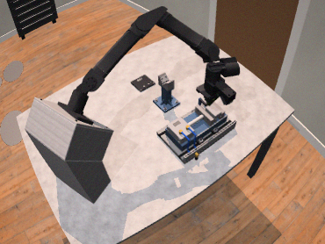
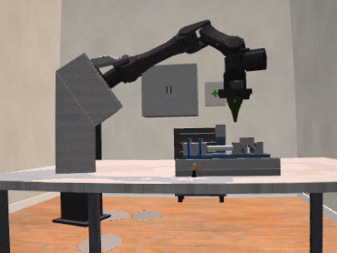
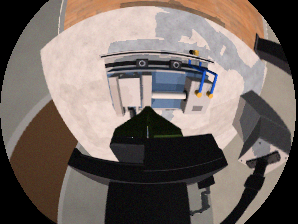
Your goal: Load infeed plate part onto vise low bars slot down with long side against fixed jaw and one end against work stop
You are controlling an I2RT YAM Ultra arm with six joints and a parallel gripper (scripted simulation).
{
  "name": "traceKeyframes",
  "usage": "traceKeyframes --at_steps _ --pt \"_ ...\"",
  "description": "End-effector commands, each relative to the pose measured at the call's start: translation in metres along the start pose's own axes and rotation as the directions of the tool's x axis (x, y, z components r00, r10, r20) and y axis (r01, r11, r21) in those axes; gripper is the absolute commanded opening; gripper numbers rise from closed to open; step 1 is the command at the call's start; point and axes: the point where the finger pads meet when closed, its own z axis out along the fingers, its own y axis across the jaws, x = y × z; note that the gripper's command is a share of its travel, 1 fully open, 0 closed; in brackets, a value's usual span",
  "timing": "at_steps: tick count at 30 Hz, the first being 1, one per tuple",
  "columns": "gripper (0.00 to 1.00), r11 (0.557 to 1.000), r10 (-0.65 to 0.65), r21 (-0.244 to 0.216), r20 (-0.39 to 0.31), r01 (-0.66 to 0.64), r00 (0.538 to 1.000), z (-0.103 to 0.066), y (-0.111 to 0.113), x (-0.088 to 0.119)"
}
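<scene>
The part (image 3: 130,91) (image 2: 247,141) lies between the vise jaws, a plain light grey face up. No slot shows on top; its underside is too small to judge. In the wrist view its left long side is close to the fixed jaw (image 3: 116,95), and a strip separates it from the moving jaw (image 3: 146,90) on the rod (image 3: 167,96). The dark work stop (image 3: 132,112) is near its lower end; contact cannot be told. My gripper (image 2: 235,120) (image 3: 147,109) is shut and empty, pointing down above the vise. The infeed plate (image 1: 139,84) holds no block.
The V-block (image 1: 166,82) stands on a blue post behind the vise in the top view. The air cylinder (image 1: 176,127) (image 3: 196,100) has blue hoses (image 1: 191,137) rising from it. A long grey rail (image 2: 228,166) runs along the front of the vise.
</scene>
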Motion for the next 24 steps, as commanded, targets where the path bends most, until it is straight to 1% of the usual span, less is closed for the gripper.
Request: traceKeyframes --at_steps 1,4,6,8,10,12,13,15,16,18,20,22,23,24 --pt "0.0 0.999 -0.008 -0.033 0.041 0.009 0.999 -0.014 0.008 -0.006" --pt "0.0 1.0 0.009 -0.003 0.02 -0.009 1.0 0.003 -0.002 -0.005" --pt "0.0 1.0 0.019 0.006 0.018 -0.019 1.0 0.009 -0.006 -0.008" --pt "0.0 1.0 0.021 -0.002 0.027 -0.021 0.999 0.008 -0.004 -0.012" --pt "0.0 1.0 0.009 -0.013 0.03 -0.008 1.0 0.007 0.0 -0.008" --pt "0.0 1.0 0.009 -0.013 0.03 -0.008 1.0 0.007 0.0 -0.008" --pt "0.0 0.999 -0.024 -0.043 0.039 0.026 0.999 0.0 0.016 -0.002" --pt "0.0 1.0 -0.002 -0.011 0.02 0.003 1.0 0.016 0.004 -0.004" --pt "0.0 1.0 0.009 -0.001 0.018 -0.009 1.0 0.021 -0.002 -0.007" --pt "0.0 1.0 0.025 0.002 0.026 -0.025 0.999 0.022 -0.007 -0.012" --pt "0.0 1.0 0.026 0.001 0.028 -0.026 0.999 0.025 -0.007 -0.013" --pt "0.0 1.0 -0.002 -0.015 0.024 0.002 1.0 0.025 0.004 -0.004" --pt "0.0 1.0 -0.008 -0.018 0.022 0.009 1.0 0.025 0.005 0.0" --pt "0.0 1.0 -0.004 -0.015 0.022 0.005 1.0 0.027 0.003 -0.001"
